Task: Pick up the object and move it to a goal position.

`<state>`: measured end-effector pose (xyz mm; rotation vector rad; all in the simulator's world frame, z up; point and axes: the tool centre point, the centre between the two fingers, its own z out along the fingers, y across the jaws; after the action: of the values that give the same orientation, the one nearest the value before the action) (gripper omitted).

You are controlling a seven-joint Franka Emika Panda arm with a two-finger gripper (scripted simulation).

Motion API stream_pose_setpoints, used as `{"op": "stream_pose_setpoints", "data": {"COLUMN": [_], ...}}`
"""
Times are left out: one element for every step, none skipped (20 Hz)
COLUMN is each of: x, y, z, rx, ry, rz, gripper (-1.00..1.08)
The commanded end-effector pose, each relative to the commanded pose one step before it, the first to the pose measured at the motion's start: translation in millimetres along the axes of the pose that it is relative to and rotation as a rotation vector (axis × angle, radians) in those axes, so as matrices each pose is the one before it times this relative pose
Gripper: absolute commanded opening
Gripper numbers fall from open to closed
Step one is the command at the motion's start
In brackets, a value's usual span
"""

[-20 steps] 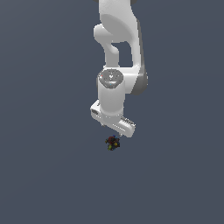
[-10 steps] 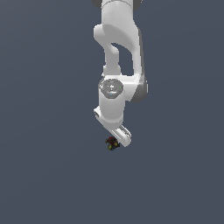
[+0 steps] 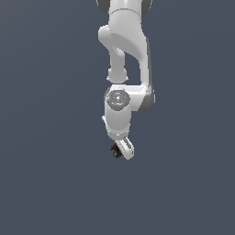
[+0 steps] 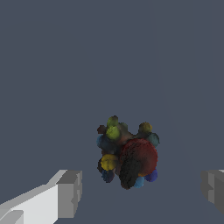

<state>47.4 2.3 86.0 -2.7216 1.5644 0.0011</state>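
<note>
The object (image 4: pixel 127 153) is a small dark lumpy cluster with red, yellow, green and blue bumps. In the wrist view it sits between my two grey fingertips (image 4: pixel 70 192), with a clear gap on each side. My gripper (image 4: pixel 142 190) is open and touches nothing. In the exterior view the white arm hangs straight down. Its gripper (image 3: pixel 121 151) is right at the object (image 3: pixel 114 152), which shows only as a tiny dark speck at the hand's lower edge and is partly hidden by it.
Plain uniform grey surface (image 3: pixel 50 183) fills both views. No other objects, containers or edges are visible.
The arm has come down and the hand has turned about its axis, from broadside to nearly edge-on. The object has stayed in place.
</note>
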Motion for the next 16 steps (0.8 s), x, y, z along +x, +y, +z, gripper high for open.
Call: {"op": "stream_pose_setpoints", "data": {"x": [0.57,0.09,0.11,0.06,0.06,0.02,0.01,0.00,-0.12,-0.03,-0.08,-0.13,0.22,-0.25,0.10,0.03], "y": [-0.94,-0.26,-0.21,-0.18,-0.13,-0.11,-0.06,-0.02,0.20,-0.01,-0.02,-0.02,0.18,-0.02,0.19,0.21], "z": [2.90,0.88,0.74,0.61,0.47,0.34,0.20,0.07,-0.24,0.41,1.23,2.04,2.83,3.64,4.42,5.19], "rx": [-0.00063,-0.00027,-0.00023,-0.00019,-0.00014,-0.00010,-0.00006,-0.00002,-0.00017,0.00000,0.00000,0.00000,0.00002,0.00000,0.00002,0.00002], "ry": [0.00093,0.00023,0.00020,0.00017,0.00014,0.00010,0.00006,0.00002,-0.00026,0.00000,0.00000,0.00000,0.00001,0.00000,0.00001,0.00001], "rz": [0.03255,0.00902,0.00768,0.00625,0.00488,0.00345,0.00207,0.00069,-0.00452,0.00000,0.00000,0.00000,0.00069,0.00000,0.00069,0.00069], "gripper": [1.00,1.00,1.00,1.00,1.00,1.00,1.00,1.00,1.00,1.00,1.00,1.00,1.00,1.00,1.00,1.00]}}
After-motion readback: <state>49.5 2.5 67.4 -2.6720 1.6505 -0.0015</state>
